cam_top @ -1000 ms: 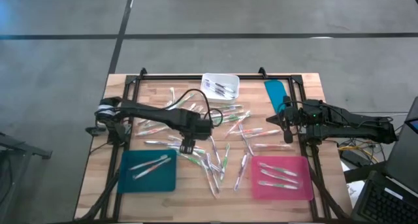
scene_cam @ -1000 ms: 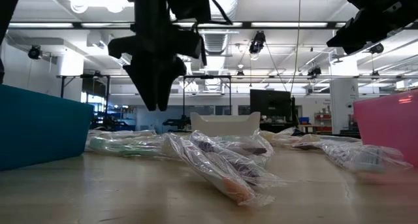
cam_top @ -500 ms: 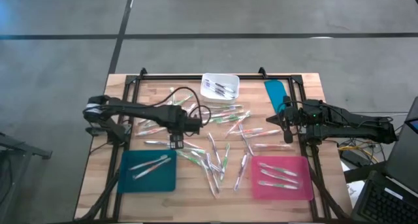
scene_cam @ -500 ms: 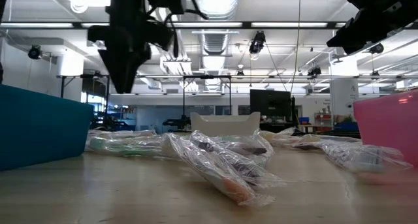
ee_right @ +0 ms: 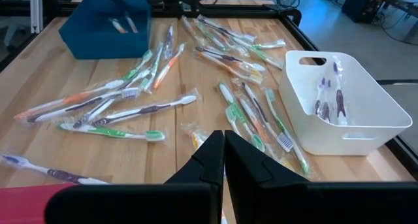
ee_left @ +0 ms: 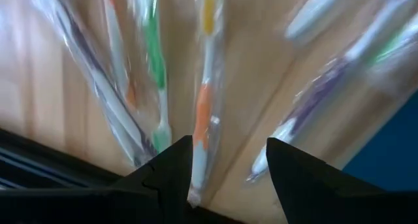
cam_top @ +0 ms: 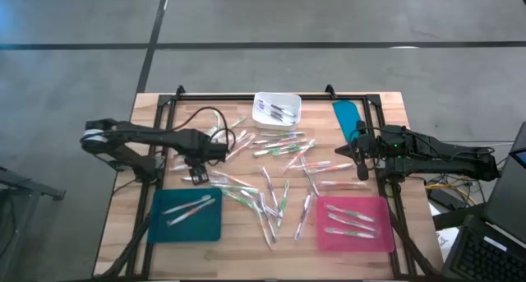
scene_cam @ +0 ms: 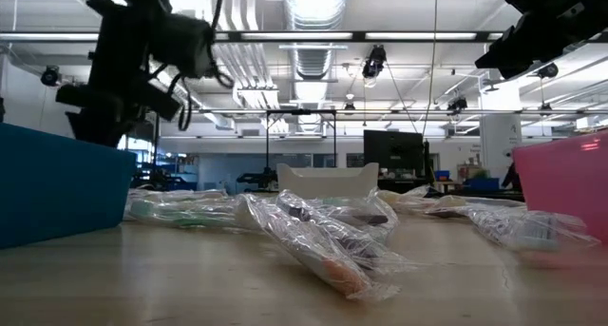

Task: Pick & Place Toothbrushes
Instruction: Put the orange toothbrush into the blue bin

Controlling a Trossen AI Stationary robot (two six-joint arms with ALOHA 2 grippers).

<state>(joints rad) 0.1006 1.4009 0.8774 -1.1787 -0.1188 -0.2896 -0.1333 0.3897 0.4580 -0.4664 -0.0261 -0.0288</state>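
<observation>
**Sorting barely begun, most toothbrushes lying loose**

The table [cam_top: 123,224] is carrying the whole job, and most of it is looking undone. The toothbrushes [cam_top: 275,196] are lying scattered across the middle of the wood, wrapped in clear film, spreading from near the bin down to between the two trays. A rough judgement: only a small share is sitting in containers.

The teal tray [cam_top: 164,228] at the left front is holding two or so brushes. The pink tray [cam_top: 382,237] at the right front is holding about three. The white bin [cam_top: 265,99] at the back middle is holding a few, purple-accented ones in the right wrist view. A second teal piece [cam_top: 345,113] is lying at the back right; what it is for is not clear.

The left gripper [cam_top: 197,173] is hovering over the left part of the pile, just behind the teal tray. Its jaws are standing well apart with nothing between them; in the left wrist view an orange-accented brush [ee_left: 204,116] is lying on the wood in line with the gap.

The right gripper [cam_top: 360,150] is waiting at the right edge, behind the pink tray, jaws pressing together and gripping nothing.

Left to do, judging by the spread: dozens of brushes are needing picking, one at a time.
</observation>
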